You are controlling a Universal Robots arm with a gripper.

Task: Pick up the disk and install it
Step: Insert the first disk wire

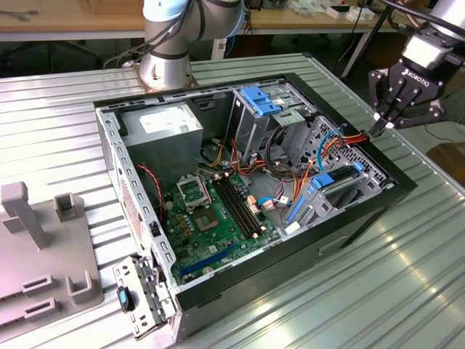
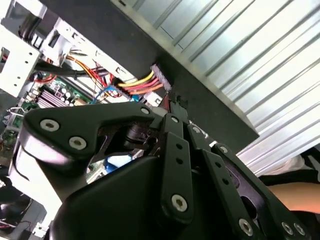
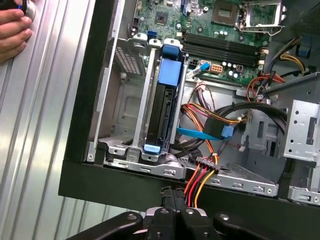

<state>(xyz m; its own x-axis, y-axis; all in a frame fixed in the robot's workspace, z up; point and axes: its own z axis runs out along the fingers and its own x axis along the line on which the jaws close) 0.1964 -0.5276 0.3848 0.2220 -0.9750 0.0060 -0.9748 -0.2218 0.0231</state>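
The arm slants down from the exterior view's right. Its claw (image 1: 378, 131) is pinched shut on nothing, tips at the open computer case's (image 1: 405, 182) rim toward that tabletop (image 1: 363, 291) edge. The disk (image 3: 165, 107) sits slotted in the drive cage (image 3: 125, 105).

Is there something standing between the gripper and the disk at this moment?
Yes. The gripper is at the case's black wall, and a bundle of red, yellow and black power wires lies over that wall beside it, on the way to the disk, which sits in the drive cage.
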